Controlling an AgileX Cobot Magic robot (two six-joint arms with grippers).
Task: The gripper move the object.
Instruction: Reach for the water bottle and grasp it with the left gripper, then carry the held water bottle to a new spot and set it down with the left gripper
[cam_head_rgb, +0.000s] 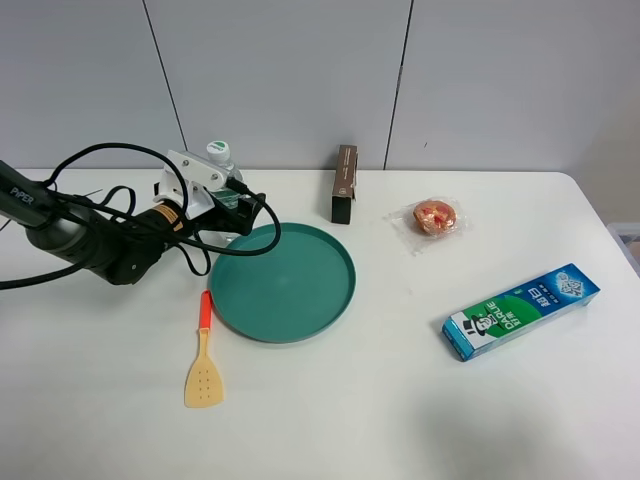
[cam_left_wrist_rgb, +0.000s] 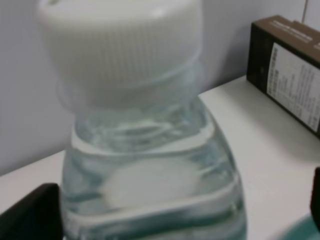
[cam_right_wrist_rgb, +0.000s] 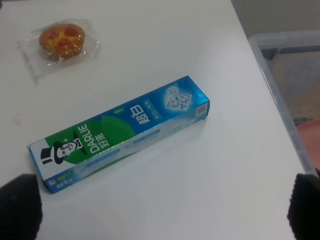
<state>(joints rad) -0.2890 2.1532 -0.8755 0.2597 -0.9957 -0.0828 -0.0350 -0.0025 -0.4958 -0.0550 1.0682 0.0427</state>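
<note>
Currently the bottle (cam_head_rgb: 218, 153) stands upright at the far left of the white table (cam_head_rgb: 400, 420), close to the grey wall, with its white cap showing above the left claw's white housing. The left claw (cam_head_rgb: 238, 203) reaches in from the left at the end of its black cabled arm. In the left wrist view the bottle fills the space between the black fingers (cam_left_wrist_rgb: 30, 215). The claw is spread, one finger on each side of the clear body. One finger lies right against the bottle's side, though the blur makes it hard to say whether it truly touches. The other sits at the picture's edge, apart from the plastic.

Just near and right of the claw lies a round green plate (cam_head_rgb: 345, 290), and a yellow spatula (cam_head_rgb: 204, 360) with an orange handle lies beside the plate's near-left rim. A brown box (cam_head_rgb: 344, 183) lies flat to the right of the bottle, beyond the plate's far edge. Further right sits a wrapped pastry (cam_head_rgb: 435, 216), and nearer on the right a blue-green toothpaste box (cam_head_rgb: 520, 310) lies flat at an angle.

The right claw (cam_right_wrist_rgb: 160, 207) appears only in its own wrist view, its fingertips (cam_right_wrist_rgb: 17, 207) spread wide above the toothpaste box and holding nothing. A clear bin (cam_right_wrist_rgb: 285, 75) stands past the table's right edge.
</note>
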